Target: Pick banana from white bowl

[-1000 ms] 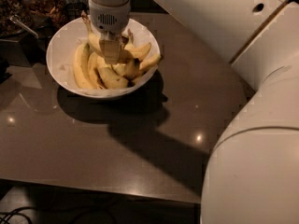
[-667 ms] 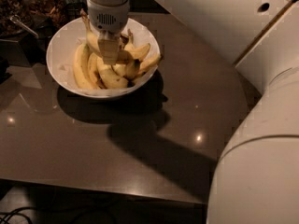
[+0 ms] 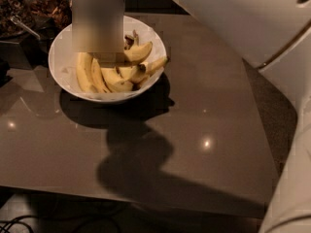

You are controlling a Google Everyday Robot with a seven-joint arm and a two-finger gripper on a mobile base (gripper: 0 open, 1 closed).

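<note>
A: Where is the gripper?
B: The gripper (image 3: pixel 98 50) hangs right over the bowl (image 3: pixel 59 57), at the far left of the bench (image 3: pixel 209 106). It points straight down, so it can reach the fruit from the top

A: Is it open or shut?
B: I cannot tell. Its low end is close over the fruit, and I cannot see if it has hold of anything

A: Where is the banana?
B: The banana (image 3: pixel 83 75) lies in the bowl, on the left side, along the wall. It is the long one. The short bananas (image 3: pixel 127 72) are piled just right of it

A: Why does the arm come in so high?
B: The arm (image 3: pixel 233 18) comes from the right, above the bench. I think that is so it does not knock the bowl

A: What is hard here?
B: The fruit is packed tight, so I think the gripper could grab the wrong one
</note>
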